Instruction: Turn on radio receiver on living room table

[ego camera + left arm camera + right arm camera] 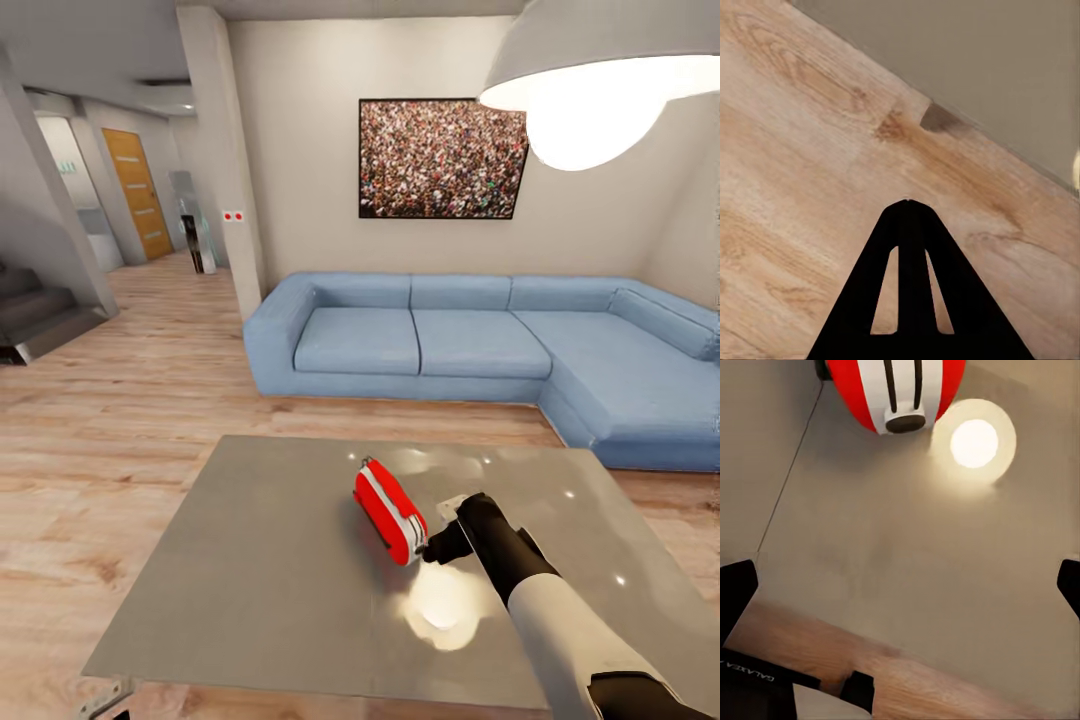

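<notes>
The red radio receiver [388, 510] lies tilted on its side near the middle of the grey table [260, 590], its white-silver rim facing up. My right gripper [432, 548] reaches in from the lower right and ends just beside the radio's near end. In the right wrist view the radio [896, 390] sits ahead of the gripper [900, 585], whose fingers [735, 589] stand wide apart and open with nothing between them. My left gripper [907, 204] is shut, its tips meeting over the wood floor [802, 172] next to the table's edge [990, 67].
A blue L-shaped sofa [480, 340] stands behind the table, under a framed crowd picture [442, 158]. A grey pendant lamp [600, 70] hangs at the upper right and glares on the tabletop [440, 600]. Stairs [40, 315] and a hallway lie to the left.
</notes>
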You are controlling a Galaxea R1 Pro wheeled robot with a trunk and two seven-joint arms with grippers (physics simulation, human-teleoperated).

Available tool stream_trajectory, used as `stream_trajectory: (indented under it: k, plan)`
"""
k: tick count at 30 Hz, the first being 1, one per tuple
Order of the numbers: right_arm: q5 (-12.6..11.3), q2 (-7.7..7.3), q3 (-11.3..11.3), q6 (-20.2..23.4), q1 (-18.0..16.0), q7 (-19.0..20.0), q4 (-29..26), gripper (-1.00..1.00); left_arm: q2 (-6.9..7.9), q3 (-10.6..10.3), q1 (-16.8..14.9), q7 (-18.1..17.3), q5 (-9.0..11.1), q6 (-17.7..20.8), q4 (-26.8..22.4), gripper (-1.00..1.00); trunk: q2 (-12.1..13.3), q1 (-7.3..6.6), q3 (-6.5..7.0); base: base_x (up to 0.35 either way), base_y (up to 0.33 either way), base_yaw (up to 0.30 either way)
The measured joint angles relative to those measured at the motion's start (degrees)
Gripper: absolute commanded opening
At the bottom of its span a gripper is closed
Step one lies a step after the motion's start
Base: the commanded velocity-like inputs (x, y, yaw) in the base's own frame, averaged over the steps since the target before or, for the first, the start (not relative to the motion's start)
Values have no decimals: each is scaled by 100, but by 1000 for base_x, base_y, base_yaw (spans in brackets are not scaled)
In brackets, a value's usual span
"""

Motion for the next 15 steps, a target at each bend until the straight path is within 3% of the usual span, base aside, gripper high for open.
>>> stream_trajectory:
  k: [8, 15]
  plan:
    - [11, 0, -1, -7, 0, -2, 21, 100, 4, -6, 0, -5, 0, 0, 1, -100, 321, -176, 144, -323, -101, 0]
    - [184, 2, 0, -70, 0, -9, 413, 100, 2, -24, 0, -8, -9, -17, 10, -100, 602, -329, 269, -289, -83, 0]
